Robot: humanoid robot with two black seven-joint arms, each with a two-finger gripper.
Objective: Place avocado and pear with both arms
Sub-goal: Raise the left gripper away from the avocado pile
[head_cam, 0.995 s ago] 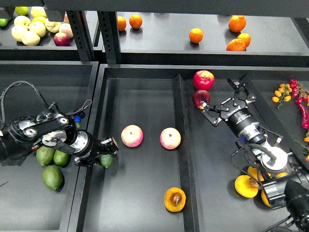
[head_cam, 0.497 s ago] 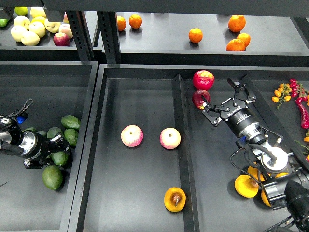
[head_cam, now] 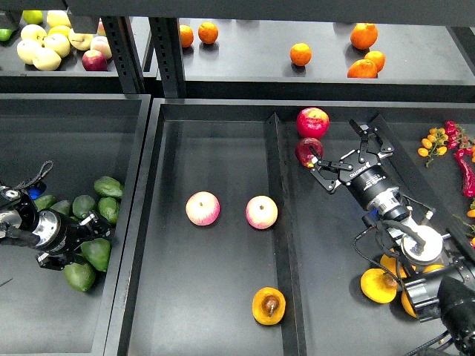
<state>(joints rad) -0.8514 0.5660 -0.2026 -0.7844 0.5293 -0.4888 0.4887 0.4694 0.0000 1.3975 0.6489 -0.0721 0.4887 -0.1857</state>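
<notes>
Left hand [head_cam: 83,241] is being worked in among the avocado pile in the left bin [head_cam: 44,119]; its fingers are being opened wide about one avocado [head_cam: 96,253]. Right hand [head_cam: 343,157] is being held wide and empty over the right compartment, just beside a dark red apple [head_cam: 309,151]. The pear is lying apart in the middle tray [head_cam: 215,133]. Avocado release is judged the step in hand; next, a lift clear of the pile is being called for.
</notes>
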